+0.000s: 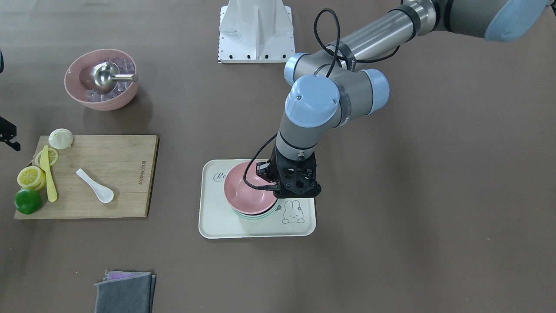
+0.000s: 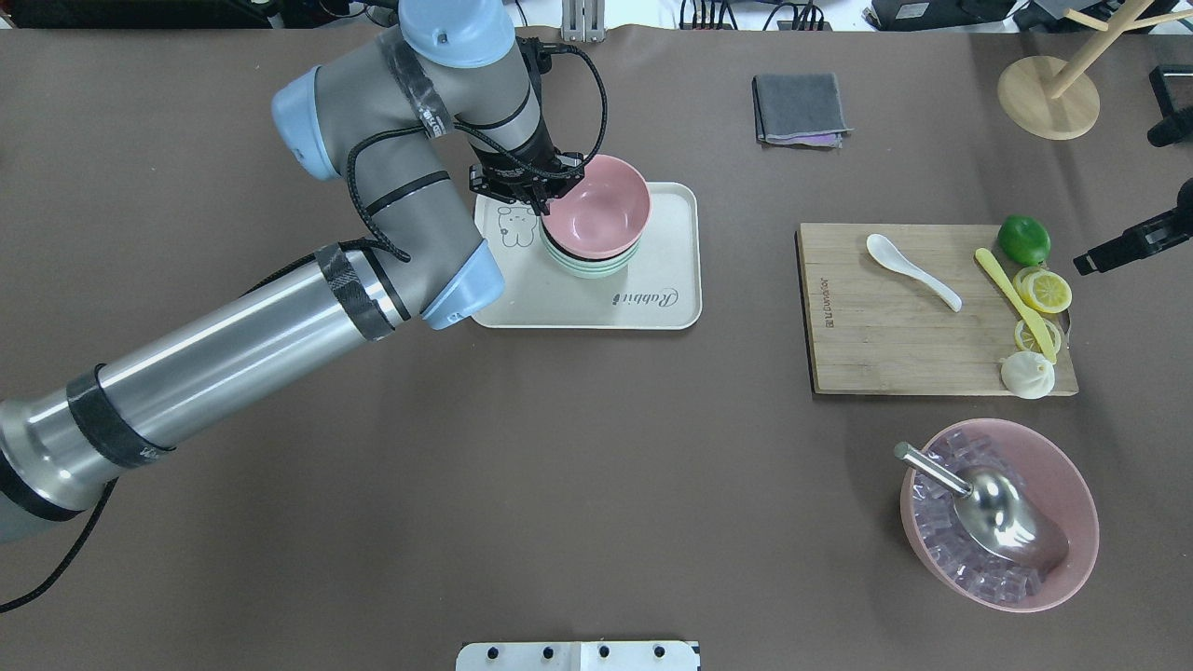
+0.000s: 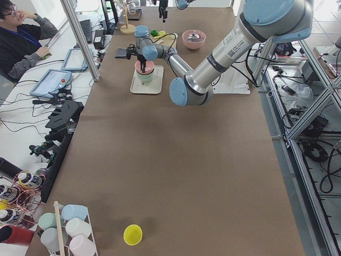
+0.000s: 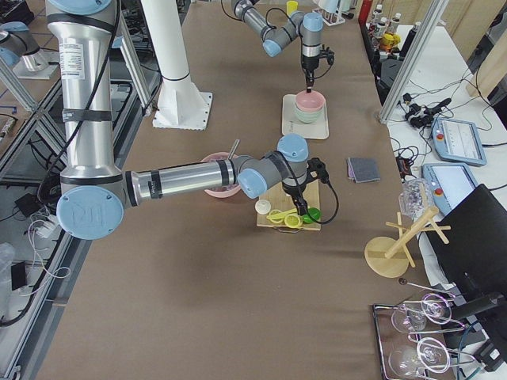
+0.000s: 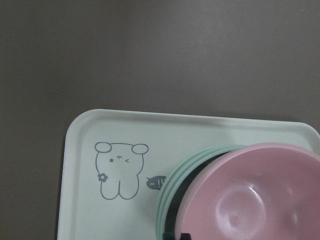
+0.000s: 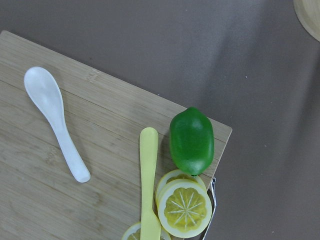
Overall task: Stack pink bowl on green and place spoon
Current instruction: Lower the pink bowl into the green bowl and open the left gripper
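The pink bowl [image 2: 596, 210] is held, slightly tilted, just over a stack of green bowls [image 2: 582, 268] on the cream rabbit tray [image 2: 652, 298]. My left gripper [image 2: 542, 200] is shut on the pink bowl's rim on the robot's left side; two fingertips show at the bottom of the left wrist view beside the pink bowl [image 5: 250, 200] and the green bowls [image 5: 172, 195]. The white spoon [image 2: 909, 270] lies on the wooden cutting board [image 2: 885, 345]; it also shows in the right wrist view [image 6: 52, 117]. My right gripper [image 2: 1081, 264] hovers above the board's lime end, open and empty.
On the board are a lime [image 2: 1023, 239], lemon slices [image 2: 1044, 289], a yellow knife [image 2: 1011, 298] and a bun [image 2: 1027, 375]. A large pink bowl [image 2: 1072, 485] of ice with a metal scoop [image 2: 1002, 517] stands near the board. A grey cloth [image 2: 800, 109] and a wooden stand [image 2: 1049, 98] are at the far side.
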Controlling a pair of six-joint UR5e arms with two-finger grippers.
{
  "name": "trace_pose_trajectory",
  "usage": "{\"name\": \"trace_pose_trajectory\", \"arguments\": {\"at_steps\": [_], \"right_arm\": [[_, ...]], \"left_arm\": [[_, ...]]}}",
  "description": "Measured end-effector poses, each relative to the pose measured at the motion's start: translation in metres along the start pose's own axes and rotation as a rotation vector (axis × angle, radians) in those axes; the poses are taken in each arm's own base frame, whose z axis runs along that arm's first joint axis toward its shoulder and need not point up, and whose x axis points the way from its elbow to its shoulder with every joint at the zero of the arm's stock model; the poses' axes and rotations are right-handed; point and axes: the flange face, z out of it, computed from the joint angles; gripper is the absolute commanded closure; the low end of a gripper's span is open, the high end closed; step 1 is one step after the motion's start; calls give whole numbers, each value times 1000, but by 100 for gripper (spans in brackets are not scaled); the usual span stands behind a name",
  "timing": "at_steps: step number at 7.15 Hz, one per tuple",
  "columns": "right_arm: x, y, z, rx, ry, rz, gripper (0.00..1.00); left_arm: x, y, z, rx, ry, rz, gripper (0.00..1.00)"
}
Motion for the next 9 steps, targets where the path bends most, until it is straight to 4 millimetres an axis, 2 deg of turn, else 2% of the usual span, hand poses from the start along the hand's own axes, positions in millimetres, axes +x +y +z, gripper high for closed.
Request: {"name": "trace_pose_trajectory", "arguments": {"at_steps": [3,9], "right_arm": [[0,0,0,0,0,0,0],[0,-2,0,2,0,-1,0]], "left_arm": [[2,6,9,9,-5,11,100],[0,5,10,15,-8,11,100]]}}
